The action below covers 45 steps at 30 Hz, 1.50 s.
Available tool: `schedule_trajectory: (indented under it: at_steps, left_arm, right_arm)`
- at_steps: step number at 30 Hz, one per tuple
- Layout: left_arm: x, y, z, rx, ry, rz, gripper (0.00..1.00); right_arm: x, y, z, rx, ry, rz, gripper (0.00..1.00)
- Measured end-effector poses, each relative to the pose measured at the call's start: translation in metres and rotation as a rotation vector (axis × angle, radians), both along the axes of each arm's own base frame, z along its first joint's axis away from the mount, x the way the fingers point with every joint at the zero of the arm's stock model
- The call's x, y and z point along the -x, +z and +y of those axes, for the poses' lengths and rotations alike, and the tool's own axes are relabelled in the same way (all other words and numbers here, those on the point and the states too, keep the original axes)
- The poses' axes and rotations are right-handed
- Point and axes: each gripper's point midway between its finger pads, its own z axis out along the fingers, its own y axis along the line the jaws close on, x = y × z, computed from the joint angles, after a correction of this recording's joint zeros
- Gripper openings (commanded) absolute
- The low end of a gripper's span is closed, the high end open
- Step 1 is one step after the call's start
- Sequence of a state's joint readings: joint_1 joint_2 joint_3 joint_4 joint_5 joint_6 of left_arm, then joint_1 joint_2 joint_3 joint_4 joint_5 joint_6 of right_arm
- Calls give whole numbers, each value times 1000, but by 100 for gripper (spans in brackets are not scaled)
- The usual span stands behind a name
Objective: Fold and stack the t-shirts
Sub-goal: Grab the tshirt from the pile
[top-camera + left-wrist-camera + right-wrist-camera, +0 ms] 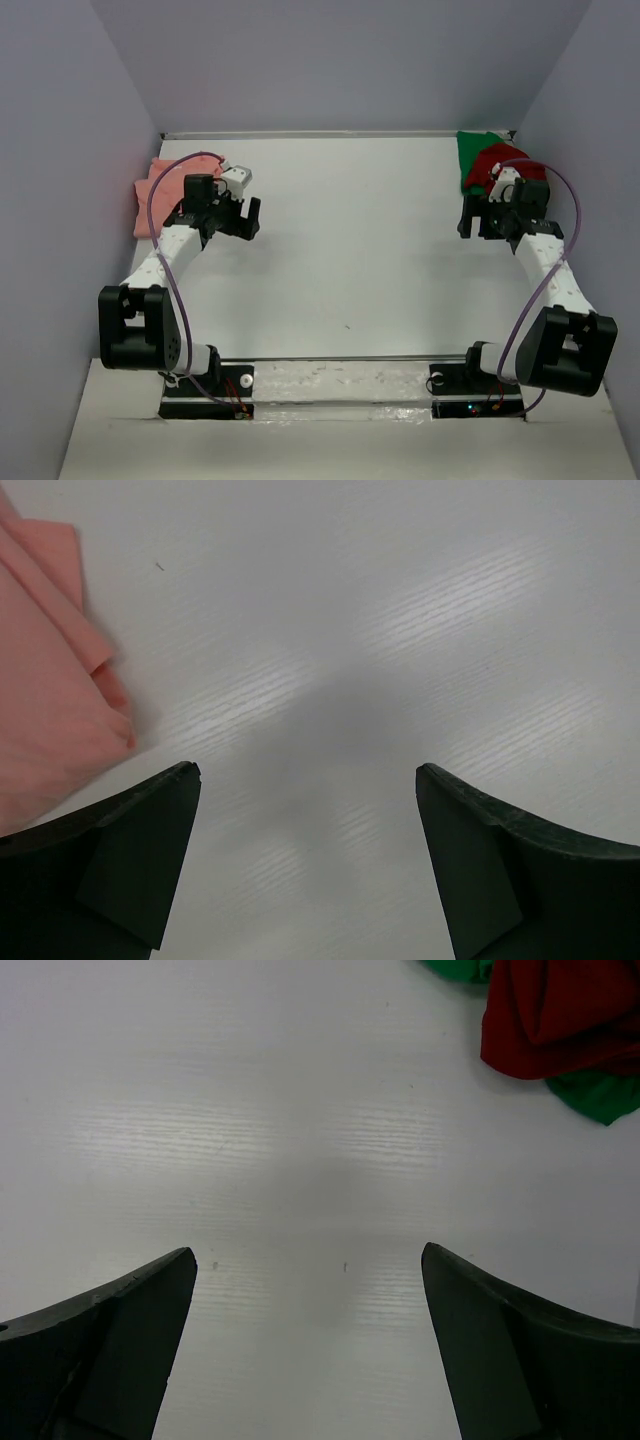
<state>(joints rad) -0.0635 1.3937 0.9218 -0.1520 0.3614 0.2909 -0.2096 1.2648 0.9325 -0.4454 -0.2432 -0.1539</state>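
A salmon pink t-shirt (152, 193) lies crumpled at the table's far left; its edge shows in the left wrist view (45, 680). A dark red t-shirt (492, 165) lies bunched on a bright green t-shirt (470, 152) at the far right corner; both show in the right wrist view, red (560, 1010) over green (600, 1095). My left gripper (247, 218) hangs open just right of the pink shirt, nothing between its fingers (140, 850). My right gripper (471, 217) hangs open just in front of the red and green pile, over bare table, with nothing in it.
The white table (350, 250) is walled in by grey panels on the left, back and right. Cables loop over both arms. The arm bases (205, 385) sit at the near edge.
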Motion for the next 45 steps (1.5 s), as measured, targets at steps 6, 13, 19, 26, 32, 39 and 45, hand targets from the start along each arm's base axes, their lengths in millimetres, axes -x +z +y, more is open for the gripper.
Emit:
schedule_trajectory:
  at_steps: [6,13,19,26,32,39,45]
  left_arm:
    - [1,0,-3,-13,-24,0,99]
    - [-2,5,-20,-110,-73,-26,95]
    - [-24,17,-17,-177,-41,-61,95]
    - [-28,15,6,-272,37,-80,95]
    - [-12,4,34,-357,142,-98,95]
    - [-8,12,54,-384,231,-147,95]
    - [3,-2,61,-396,252,-118,95]
  right_arm:
    - [0,8,-2,21,6,-27,100]
    - [-7,6,-24,140,-16,-8,100]
    - [-49,28,-57,287,-46,-22,86]
    - [-120,51,-93,386,-121,-62,79]
    - [-160,25,-117,428,-166,-12,69]
    - [-179,-33,-136,435,-178,112,68]
    - [-192,-43,-141,432,-176,138,34]
